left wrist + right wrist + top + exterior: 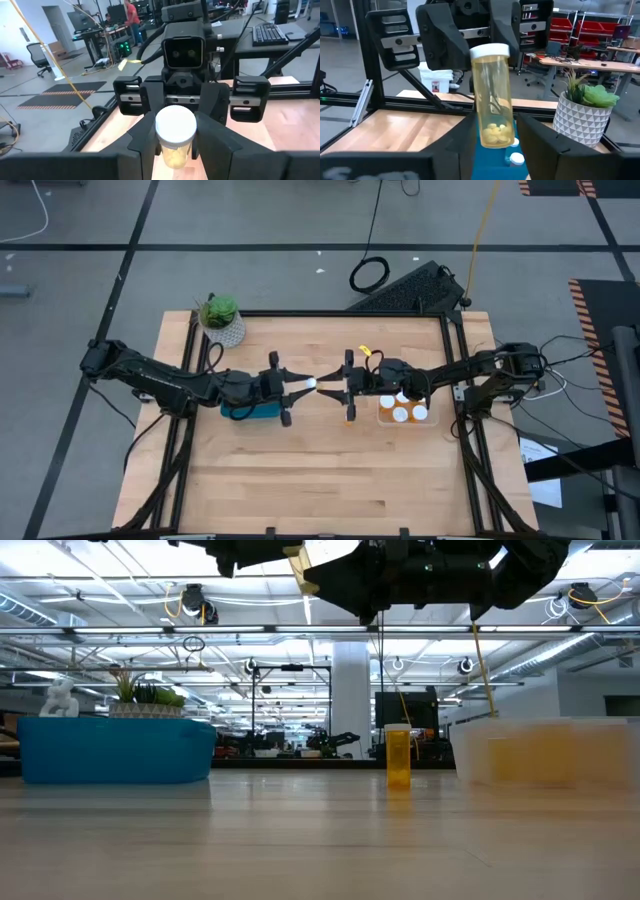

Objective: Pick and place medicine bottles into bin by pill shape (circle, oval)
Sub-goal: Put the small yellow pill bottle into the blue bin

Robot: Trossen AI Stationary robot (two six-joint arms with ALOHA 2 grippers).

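Note:
One medicine bottle [312,384], amber with a white cap and pale pills at its bottom [494,134], hangs upright in the air over the table's middle. My left gripper [303,385] reaches it from the left and my right gripper [328,389] from the right, tip to tip, the left shut on it, the right still closing. Another amber bottle [398,755] stands on the table by the clear bin [381,420], which holds several white-capped bottles. The blue bin [250,411] lies under my left arm, with white caps [516,159] showing inside. My left gripper pinches the bottle's upper body just under the cap [175,146] between its two fingers, coming level from the table's left. The bottle stands upright, cap up, lifted clear. My right gripper is closing its two fingers around the bottle's lower body [495,120], level from the table's right, across the bottle. The bottom hangs free of the table.
A white pot with a green plant [222,320] stands at the table's far left, behind the blue bin. Bare wooden tabletop [320,480] spreads along the near side. A keyboard [410,288] lies beyond the right edge.

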